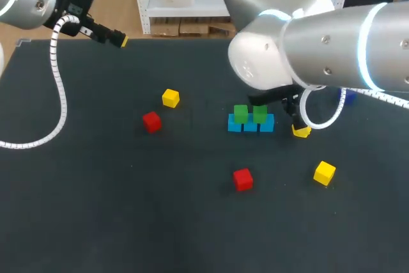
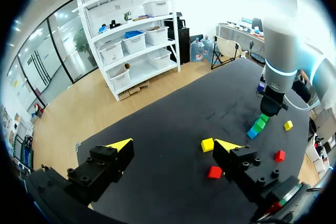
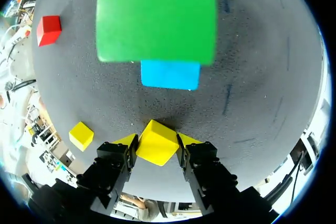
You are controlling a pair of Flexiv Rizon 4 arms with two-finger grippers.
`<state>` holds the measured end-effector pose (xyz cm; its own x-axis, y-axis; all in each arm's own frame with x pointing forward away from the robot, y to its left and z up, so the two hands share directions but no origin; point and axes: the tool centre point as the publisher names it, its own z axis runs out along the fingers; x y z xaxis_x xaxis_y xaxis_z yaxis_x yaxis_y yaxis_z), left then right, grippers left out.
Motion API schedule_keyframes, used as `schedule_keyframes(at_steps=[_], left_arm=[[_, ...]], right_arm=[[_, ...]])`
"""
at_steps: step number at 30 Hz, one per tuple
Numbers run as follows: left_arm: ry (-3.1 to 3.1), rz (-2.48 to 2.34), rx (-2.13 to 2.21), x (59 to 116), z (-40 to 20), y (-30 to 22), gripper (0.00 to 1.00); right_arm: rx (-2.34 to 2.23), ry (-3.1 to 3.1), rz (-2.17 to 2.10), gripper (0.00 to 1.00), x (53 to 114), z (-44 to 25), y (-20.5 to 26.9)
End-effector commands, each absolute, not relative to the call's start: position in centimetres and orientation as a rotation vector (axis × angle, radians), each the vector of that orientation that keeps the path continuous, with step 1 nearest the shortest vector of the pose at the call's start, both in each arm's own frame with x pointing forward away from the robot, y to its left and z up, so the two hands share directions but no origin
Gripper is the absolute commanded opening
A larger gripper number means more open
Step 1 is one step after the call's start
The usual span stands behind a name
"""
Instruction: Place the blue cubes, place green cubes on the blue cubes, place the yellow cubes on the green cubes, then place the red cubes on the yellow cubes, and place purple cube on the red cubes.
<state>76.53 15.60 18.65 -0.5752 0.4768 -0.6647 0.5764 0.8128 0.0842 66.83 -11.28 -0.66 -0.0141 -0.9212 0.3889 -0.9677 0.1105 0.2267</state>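
A row of blue cubes lies at the table's middle right, with two green cubes on top. My right gripper is just right of that row, opening around a yellow cube on the table. Ahead of its fingers are a green cube and a blue cube. Loose on the table are two yellow cubes and two red cubes. A purple cube is partly hidden behind my right arm. My left gripper hangs open and empty over the far left.
My right arm's big body covers the table's far right. A white coiled cable hangs from my left arm over the left side. In the left wrist view a yellow cube and a red cube lie ahead of the open fingers.
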Motion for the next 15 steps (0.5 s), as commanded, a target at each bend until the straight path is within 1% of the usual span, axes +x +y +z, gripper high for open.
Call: schedule_keyframes(at_steps=[1, 2, 3, 4, 6, 7, 8, 9, 15], left_arm=[[2.285, -0.189, 0.773, 76.5, 18.6, 15.7, 1.0], [2.285, -0.189, 0.773, 76.5, 18.6, 15.7, 1.0], [2.285, -0.189, 0.773, 76.5, 18.6, 15.7, 1.0], [2.285, -0.189, 0.773, 76.5, 18.6, 15.7, 1.0], [2.285, -0.189, 0.773, 76.5, 18.6, 15.7, 1.0], [2.285, -0.189, 0.773, 76.5, 18.6, 15.7, 1.0], [2.285, -0.189, 0.773, 76.5, 18.6, 15.7, 1.0], [2.285, -0.189, 0.773, 76.5, 18.6, 15.7, 1.0], [2.285, -0.189, 0.773, 76.5, 18.6, 15.7, 1.0]], right_arm=[[1.841, -2.018, 0.104, 0.72, 66.5, -1.2, -12.2], [1.84, -2.038, 0.094, 0.79, 66.4, -1.1, -12.4], [1.84, -2.055, 0.084, 0.82, 66.3, -1.0, -12.6], [1.842, -2.068, 0.075, 0.83, 66.2, -0.9, -12.7], [1.846, -2.081, 0.074, 0.8, 66.0, -0.7, -12.9], [1.854, -2.094, 0.066, 0.84, 65.9, -0.6, -12.9], [1.859, -2.102, 0.063, 0.97, 65.8, -0.4, -12.9], [1.863, -2.112, 0.058, 1.0, 65.7, -0.3, -13.0], [1.838, -2.187, 0.045, 1.0, 65.4, 0.4, -13.2]])
